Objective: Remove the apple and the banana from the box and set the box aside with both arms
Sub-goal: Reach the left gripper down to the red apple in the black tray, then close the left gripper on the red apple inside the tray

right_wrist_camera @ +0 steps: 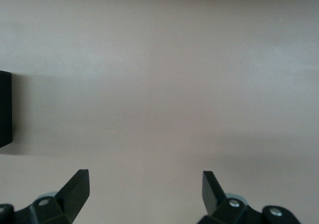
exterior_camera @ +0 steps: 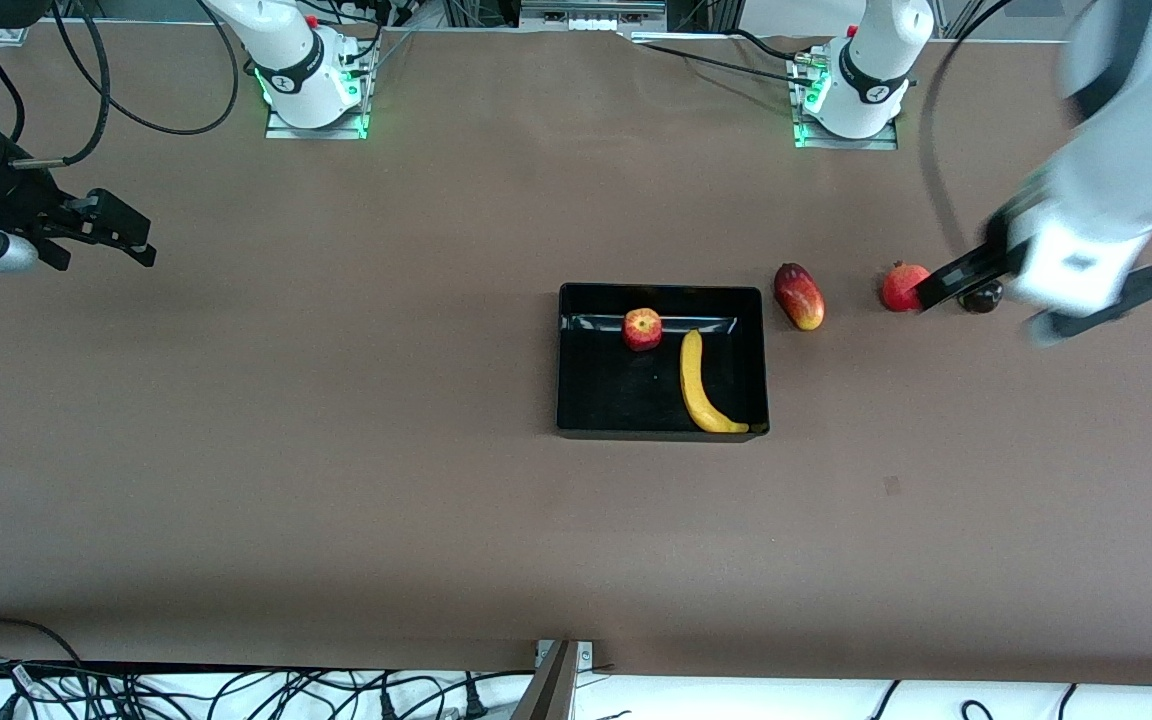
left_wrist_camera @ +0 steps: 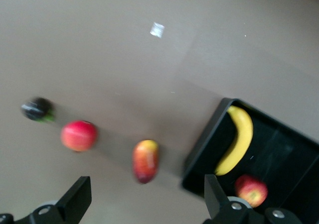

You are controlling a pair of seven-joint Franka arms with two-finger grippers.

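One apple (exterior_camera: 642,329) and one banana (exterior_camera: 703,385) lie in the single black box (exterior_camera: 576,400). One mango (exterior_camera: 799,296) and one pomegranate (exterior_camera: 900,286) lie on the table (exterior_camera: 336,450). Both the left tool (exterior_camera: 1041,295) and the right tool (exterior_camera: 106,238) hang released and empty over it.

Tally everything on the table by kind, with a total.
Apple: 1, in the box
Banana: 1, in the box
Mango: 1
Pomegranate: 1
Small dark fruit: 1
Box: 1
Total: 6

Glossy black plastic bin (exterior_camera: 576,400) w/ reflections; matt brown table (exterior_camera: 336,450) surface.
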